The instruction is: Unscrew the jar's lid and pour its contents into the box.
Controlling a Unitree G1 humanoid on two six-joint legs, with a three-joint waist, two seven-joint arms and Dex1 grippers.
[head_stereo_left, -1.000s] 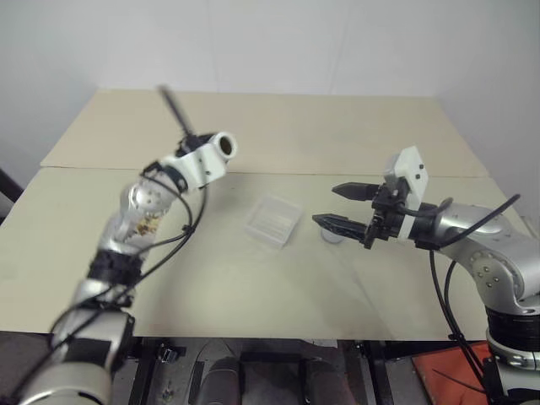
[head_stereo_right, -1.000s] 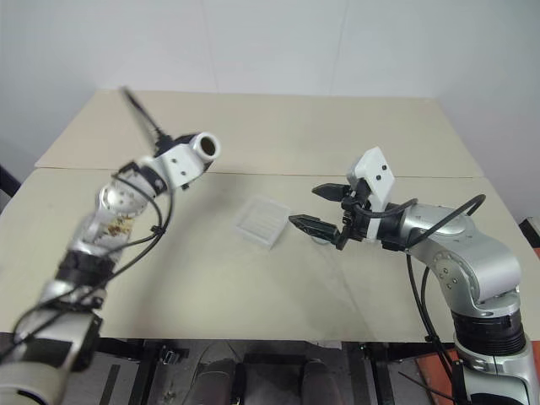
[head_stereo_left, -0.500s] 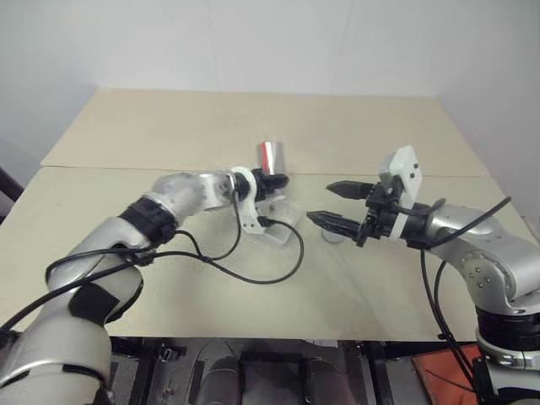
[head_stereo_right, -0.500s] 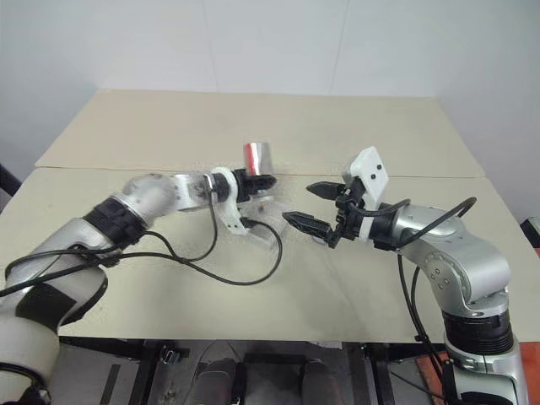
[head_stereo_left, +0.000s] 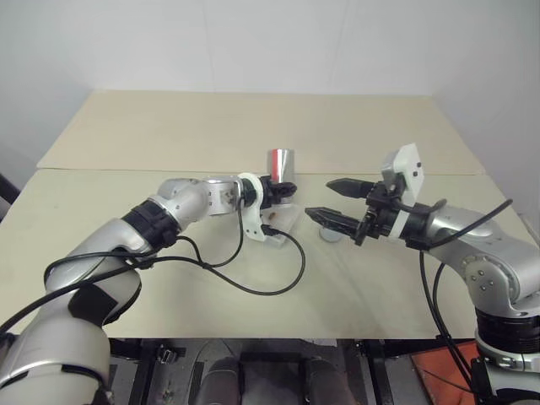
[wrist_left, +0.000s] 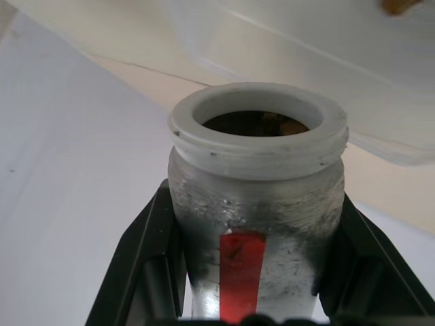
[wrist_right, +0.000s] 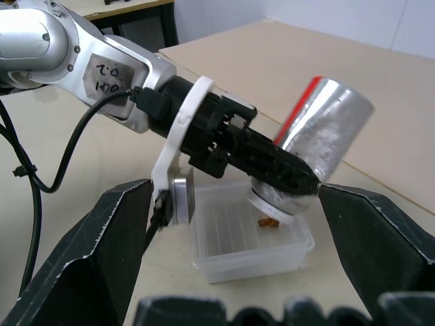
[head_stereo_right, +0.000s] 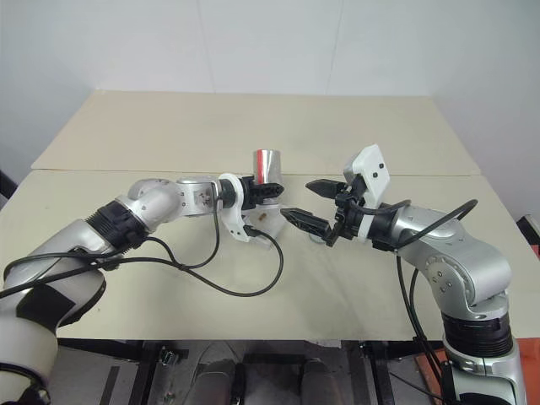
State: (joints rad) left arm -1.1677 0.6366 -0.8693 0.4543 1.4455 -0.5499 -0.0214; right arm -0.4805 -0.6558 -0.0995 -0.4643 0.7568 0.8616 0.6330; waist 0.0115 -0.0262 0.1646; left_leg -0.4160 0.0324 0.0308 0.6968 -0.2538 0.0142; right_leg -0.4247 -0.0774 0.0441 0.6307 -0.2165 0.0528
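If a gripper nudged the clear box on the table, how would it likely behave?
The box looks like thin, shallow clear plastic, so probably light and apt to slide rather than tip. It holds only a small brown piece, adding little weight. Its thin walls may flex if pinched.

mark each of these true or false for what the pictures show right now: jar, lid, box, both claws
1. The left claw grips the small silvery jar with the red-marked label. True.
2. The jar stands upright. False: it is tipped mouth-down over the shallow transparent plastic box.
3. The jar's mouth is capped. False: the mouth is open.
4. A tiny brownish piece lies in the box. True.
5. The right claw holds the small round grey lid. False: its fingers stand open and empty; the lid lies on the table.
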